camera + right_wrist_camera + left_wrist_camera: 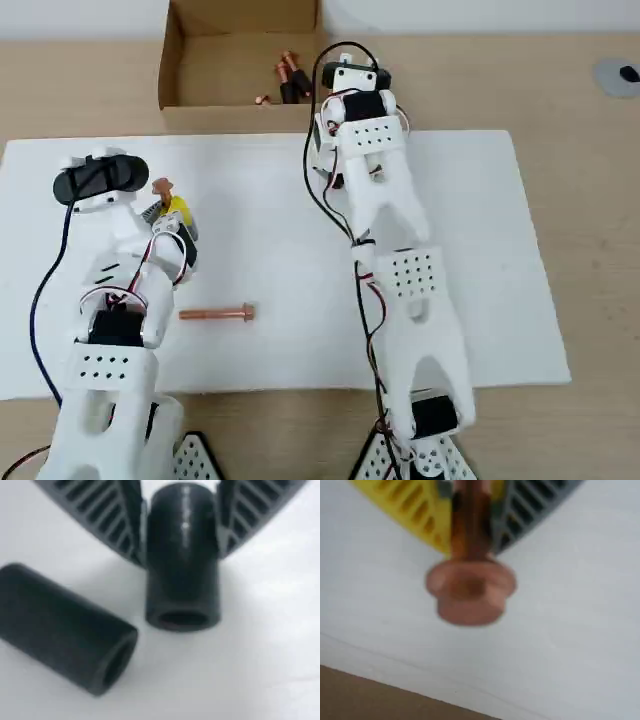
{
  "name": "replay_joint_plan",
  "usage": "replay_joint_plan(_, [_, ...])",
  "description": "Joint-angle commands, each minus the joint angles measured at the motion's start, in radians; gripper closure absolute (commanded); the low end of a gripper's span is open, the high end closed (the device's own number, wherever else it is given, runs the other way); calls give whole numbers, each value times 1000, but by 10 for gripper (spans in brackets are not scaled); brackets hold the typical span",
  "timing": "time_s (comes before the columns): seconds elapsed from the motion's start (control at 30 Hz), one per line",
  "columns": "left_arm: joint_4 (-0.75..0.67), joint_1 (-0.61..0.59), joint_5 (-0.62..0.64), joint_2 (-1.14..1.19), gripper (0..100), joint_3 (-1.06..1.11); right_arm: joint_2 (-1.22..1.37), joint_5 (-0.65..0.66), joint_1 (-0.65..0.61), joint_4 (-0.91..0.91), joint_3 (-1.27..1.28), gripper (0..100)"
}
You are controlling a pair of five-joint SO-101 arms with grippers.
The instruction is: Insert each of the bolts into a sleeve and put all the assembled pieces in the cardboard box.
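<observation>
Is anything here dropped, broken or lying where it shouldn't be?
Nothing stands out. One bolt lies loose on the white mat, and a spare sleeve lies on its side beside the sleeve in the right gripper; just parts waiting.

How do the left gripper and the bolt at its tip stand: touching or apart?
Touching. Left wrist view: the left gripper pinches the bolt by its shank, a finger against each side.

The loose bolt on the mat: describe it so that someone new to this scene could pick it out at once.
Find the white mat on the table, then the left arm above it. Beside that arm's middle a copper bolt lies flat and free on the mat, head away from the arm. The other bolt nearby is clamped in the left gripper.
</observation>
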Motion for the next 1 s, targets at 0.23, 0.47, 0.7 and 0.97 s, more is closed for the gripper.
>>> replay_joint_plan(0.23, [-25,6,57,-30,995,-12,-42,193,-41,84,-260,989])
replay_joint_plan(0.47, [-40,6,132,-30,994,-21,-298,446,-182,137,-492,989])
replay_joint_plan(0.7, [-34,3,132,-31,995,-57,-651,535,-277,146,-481,989])
replay_joint_plan(0.97, [-29,6,133,-31,995,-101,-1007,453,-401,149,-31,989])
